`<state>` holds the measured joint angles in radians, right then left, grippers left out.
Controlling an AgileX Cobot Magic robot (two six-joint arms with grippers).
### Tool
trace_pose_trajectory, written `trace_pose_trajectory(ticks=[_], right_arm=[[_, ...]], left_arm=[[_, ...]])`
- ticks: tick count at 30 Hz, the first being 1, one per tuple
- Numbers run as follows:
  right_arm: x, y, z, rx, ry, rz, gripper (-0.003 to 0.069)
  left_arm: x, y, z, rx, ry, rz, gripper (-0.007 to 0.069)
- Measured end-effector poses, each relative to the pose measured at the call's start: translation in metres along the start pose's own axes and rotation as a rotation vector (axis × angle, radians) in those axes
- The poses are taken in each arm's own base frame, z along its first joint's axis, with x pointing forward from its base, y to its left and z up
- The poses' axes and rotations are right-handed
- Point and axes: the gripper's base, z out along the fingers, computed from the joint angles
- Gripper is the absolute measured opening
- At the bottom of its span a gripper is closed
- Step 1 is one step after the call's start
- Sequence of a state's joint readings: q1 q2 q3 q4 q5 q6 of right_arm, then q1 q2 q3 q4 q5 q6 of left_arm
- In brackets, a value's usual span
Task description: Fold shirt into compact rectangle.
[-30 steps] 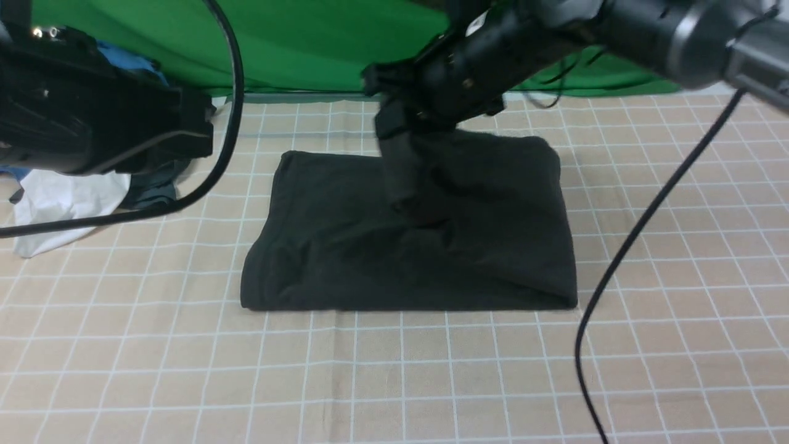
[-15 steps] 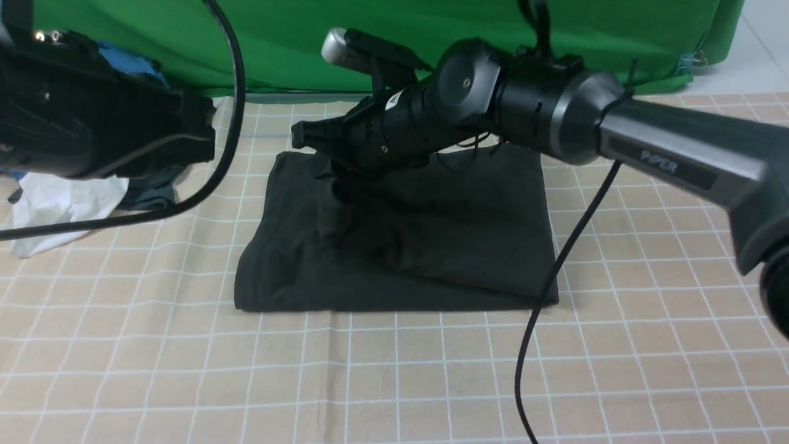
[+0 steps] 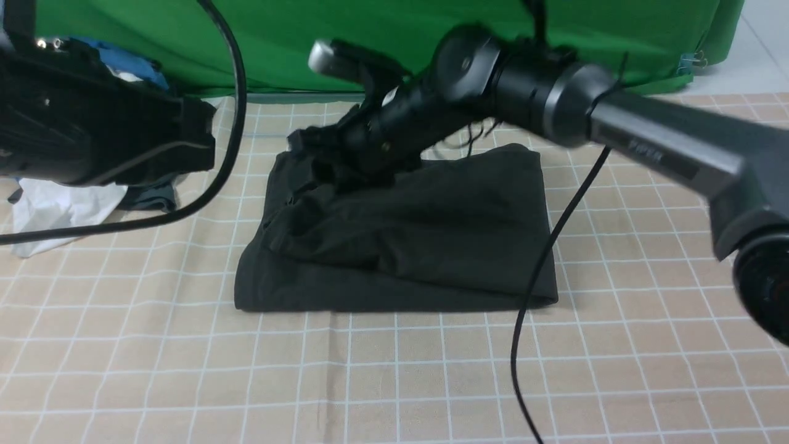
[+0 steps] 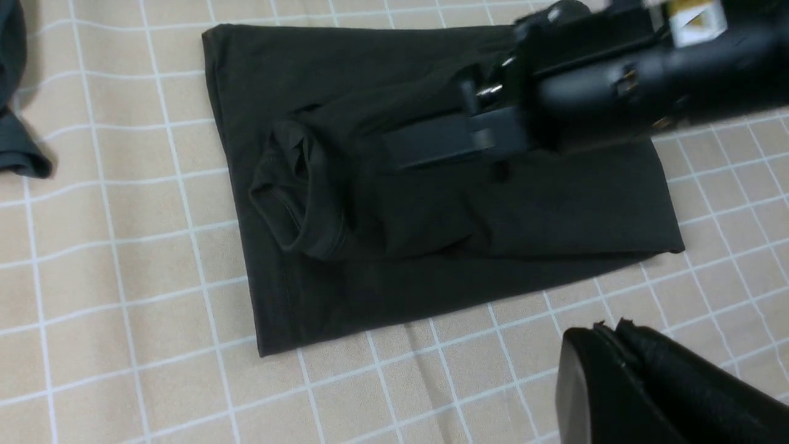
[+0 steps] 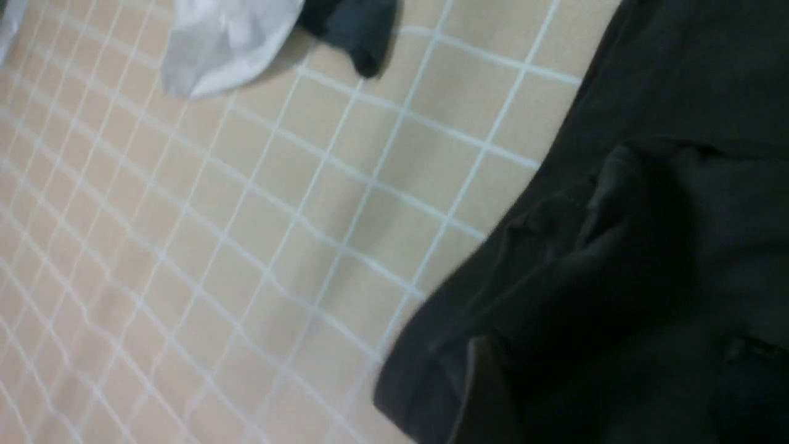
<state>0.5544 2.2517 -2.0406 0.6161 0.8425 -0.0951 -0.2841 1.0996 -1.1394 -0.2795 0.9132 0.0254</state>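
change: the black T-shirt (image 3: pixel 419 234) had its flap hanging from the right fingers (image 4: pixel 431 140) a second ago; we now see the flap swept to the robot's left and lying on the lower layer.
right fingers: low over the flap's bunched end; they are apart, not pinching.
left fingers (image 4: pixel 647 370): together, empty, held high, out to the left of the shirt.
shirt place: mid checked worktop (image 3: pixel 394 382), well apart from the white garment (image 3: pixel 55 203).
meaning: we judge the fold nearly laid; the top layer sits skewed and needs smoothing.

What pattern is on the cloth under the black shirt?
Beige tablecloth with a white grid; the front view shows it best.
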Motion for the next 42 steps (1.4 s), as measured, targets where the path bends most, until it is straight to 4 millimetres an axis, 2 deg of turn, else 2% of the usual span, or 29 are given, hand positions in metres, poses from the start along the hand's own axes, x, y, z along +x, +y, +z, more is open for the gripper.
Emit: trace_pose_trajectory(ticks=[2,4,5,6,8,9,10,11,13,14,15,18,20,22,24,25,26,29,32,35,39,42], right_arm=[[-0.011,-0.004,-0.027,0.043,0.035,-0.073,0.0435],[-0.020,-0.012,-0.059,0.127,0.078,-0.135,0.0312],[-0.023,-0.016,-0.071,0.166,0.087,-0.154,0.0230],[-0.026,-0.018,-0.082,0.203,0.087,-0.170,0.0178],[-0.033,-0.027,-0.112,0.286,0.062,-0.190,0.0070],[-0.035,-0.030,-0.126,0.310,0.045,-0.191,0.0050],[-0.036,-0.031,-0.129,0.316,0.041,-0.188,0.0047],[-0.038,-0.033,-0.148,0.340,0.014,-0.184,0.0040],[-0.033,-0.033,-0.169,0.356,0.002,-0.173,0.0038],[-0.032,-0.035,-0.168,0.358,0.007,-0.168,0.0038],[-0.025,-0.035,-0.182,0.367,0.015,-0.165,0.0038],[-0.004,-0.041,-0.191,0.378,0.076,-0.159,0.0038],[0.005,-0.044,-0.192,0.380,0.107,-0.156,0.0038],[0.023,-0.049,-0.191,0.381,0.170,-0.157,0.0038],[0.036,-0.054,-0.186,0.380,0.217,-0.151,0.0038],[0.038,-0.055,-0.185,0.379,0.226,-0.149,0.0038],[0.044,-0.059,-0.180,0.379,0.241,-0.146,0.0038],[0.051,-0.065,-0.174,0.374,0.267,-0.152,0.0038],[0.053,-0.066,-0.172,0.373,0.271,-0.153,0.0038],[0.052,-0.066,-0.172,0.374,0.255,-0.161,0.0038],[0.050,-0.066,-0.171,0.375,0.235,-0.169,0.0038],[0.049,-0.066,-0.172,0.377,0.221,-0.172,0.0038]], left_arm=[[0.000,0.001,0.001,-0.007,0.003,-0.021,0.0019],[-0.001,0.003,0.006,-0.022,0.015,-0.047,0.0019],[-0.002,0.005,0.011,-0.031,0.022,-0.058,0.0019],[-0.003,0.006,0.015,-0.035,0.026,-0.062,0.0019],[-0.005,0.009,0.031,-0.043,0.051,-0.079,0.0019],[-0.007,0.011,0.042,-0.045,0.067,-0.086,0.0019],[-0.007,0.012,0.047,-0.043,0.077,-0.090,0.0019],[-0.008,0.015,0.065,-0.034,0.106,-0.097,0.0019],[-0.008,0.019,0.094,-0.013,0.149,-0.096,0.0019],[-0.008,0.019,0.097,-0.011,0.151,-0.095,0.0019],[-0.008,0.023,0.121,0.001,0.180,-0.094,0.0019],[-0.010,0.030,0.157,-0.001,0.228,-0.092,0.0019],[-0.013,0.033,0.172,-0.004,0.244,-0.094,0.0019],[-0.021,0.040,0.204,-0.010,0.260,-0.101,0.0019],[-0.022,0.044,0.224,-0.012,0.286,-0.102,0.0019],[-0.020,0.045,0.229,-0.013,0.302,-0.102,0.0019],[-0.014,0.049,0.242,-0.021,0.350,-0.099,0.0019],[0.005,0.060,0.261,-0.079,0.456,-0.124,0.0019],[0.019,0.067,0.268,-0.122,0.509,-0.149,0.0019],[0.022,0.068,0.268,-0.134,0.513,-0.162,0.0019],[0.019,0.068,0.264,-0.139,0.506,-0.155,0.0019],[0.003,0.065,0.248,-0.135,0.463,-0.143,0.0019]])
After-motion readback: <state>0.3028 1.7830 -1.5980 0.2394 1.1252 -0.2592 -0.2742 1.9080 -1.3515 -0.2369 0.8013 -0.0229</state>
